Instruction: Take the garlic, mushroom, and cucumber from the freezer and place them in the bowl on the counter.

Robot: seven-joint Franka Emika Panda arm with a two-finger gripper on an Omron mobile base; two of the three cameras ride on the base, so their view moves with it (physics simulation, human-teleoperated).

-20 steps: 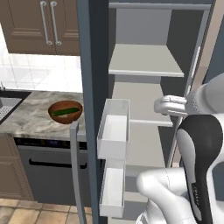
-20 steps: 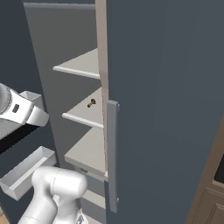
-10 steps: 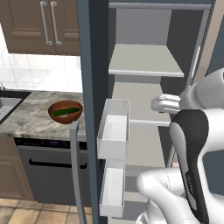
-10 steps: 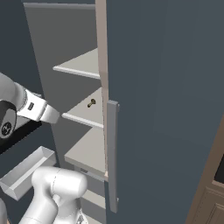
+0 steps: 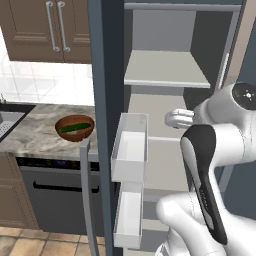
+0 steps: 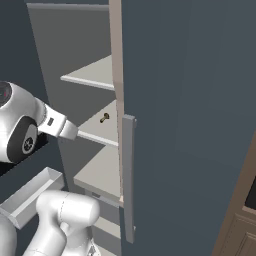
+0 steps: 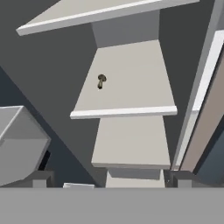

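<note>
One mushroom [image 7: 101,81] sits on the freezer [image 5: 107,75] shelf while the empty hand [image 5: 178,118], spread wide, lines up; cucumber [image 5: 75,128] lies in the bowl [image 5: 74,128].

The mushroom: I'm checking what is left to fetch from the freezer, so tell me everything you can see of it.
The mushroom is a small tan-brown lump with a rounded cap and a short stem, too small to tell more. It rests alone on a light grey inner shelf of the open freezer, the middle one of those in view, set toward the left side, a little nearer the front edge than the back. In the right base view it shows at. Nothing else touches it.
</note>
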